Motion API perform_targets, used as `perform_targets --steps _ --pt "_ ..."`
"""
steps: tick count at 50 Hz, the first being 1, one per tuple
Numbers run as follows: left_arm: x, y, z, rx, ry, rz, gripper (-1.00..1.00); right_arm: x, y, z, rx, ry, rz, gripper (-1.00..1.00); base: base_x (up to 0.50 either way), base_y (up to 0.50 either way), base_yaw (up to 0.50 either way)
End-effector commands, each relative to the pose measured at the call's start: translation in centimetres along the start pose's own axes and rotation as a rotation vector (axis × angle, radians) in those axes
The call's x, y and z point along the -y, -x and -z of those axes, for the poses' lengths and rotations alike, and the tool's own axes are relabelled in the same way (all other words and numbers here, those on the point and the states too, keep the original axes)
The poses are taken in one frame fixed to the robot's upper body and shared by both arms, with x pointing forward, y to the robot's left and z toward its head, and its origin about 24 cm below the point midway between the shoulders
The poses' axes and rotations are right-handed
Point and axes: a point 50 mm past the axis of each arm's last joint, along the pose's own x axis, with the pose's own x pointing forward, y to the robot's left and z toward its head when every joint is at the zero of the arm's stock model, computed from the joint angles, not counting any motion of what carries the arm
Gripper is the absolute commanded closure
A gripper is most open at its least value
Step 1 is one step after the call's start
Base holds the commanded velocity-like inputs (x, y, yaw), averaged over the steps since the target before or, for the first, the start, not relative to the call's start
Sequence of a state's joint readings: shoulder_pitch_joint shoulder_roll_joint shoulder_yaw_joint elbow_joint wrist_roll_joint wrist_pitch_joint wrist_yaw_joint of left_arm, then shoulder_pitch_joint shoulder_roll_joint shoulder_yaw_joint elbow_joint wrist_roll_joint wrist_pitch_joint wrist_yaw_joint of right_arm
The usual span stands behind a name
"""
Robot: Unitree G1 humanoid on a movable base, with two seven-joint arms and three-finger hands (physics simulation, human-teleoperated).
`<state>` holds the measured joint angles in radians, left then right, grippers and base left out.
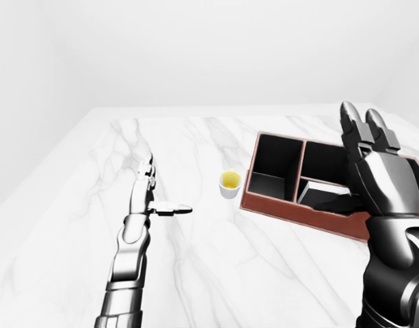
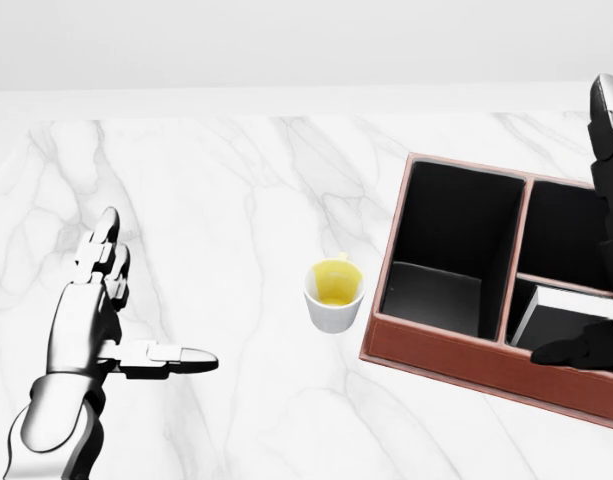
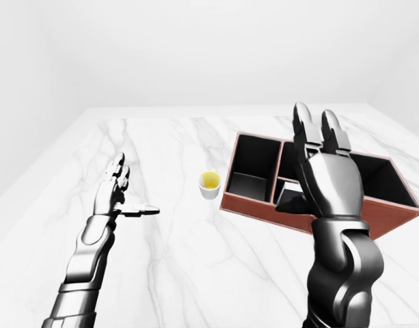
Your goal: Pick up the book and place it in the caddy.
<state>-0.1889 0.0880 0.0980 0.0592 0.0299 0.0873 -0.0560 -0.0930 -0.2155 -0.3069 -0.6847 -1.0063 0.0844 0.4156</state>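
The brown caddy (image 2: pixel 456 352) with black compartments sits at the right of the marble table (image 2: pixel 236 200). The book (image 2: pixel 534 314), pale-edged with a dark face, stands leaning inside the caddy's small lower-right compartment. My right hand (image 1: pixel 359 158) is open, fingers pointing up, held above the caddy's right side and clear of the book. Its thumb (image 2: pixel 578 350) hangs over the caddy's near wall. My left hand (image 2: pixel 136 310) is open above the table at the left, thumb stretched toward the cup, holding nothing.
A white cup (image 2: pixel 334 296) with yellow liquid stands just left of the caddy. The caddy's large left compartment (image 2: pixel 451 250) holds nothing visible. The table ends at a pale wall along the top of the views.
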Motion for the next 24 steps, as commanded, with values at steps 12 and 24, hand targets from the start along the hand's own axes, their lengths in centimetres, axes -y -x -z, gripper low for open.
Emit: perform_targets --steps 12,24 --pt "-0.8 1.2 -3.2 0.148 0.074 -0.022 -1.00 6.4 7.4 -0.1 0.210 -0.412 0.232 -1.00 0.00 0.00 0.00" --pt "-3.1 6.5 -10.3 0.509 0.218 -0.030 -1.00 8.2 9.6 1.0 0.236 -0.530 0.365 -1.00 0.00 0.00 0.00"
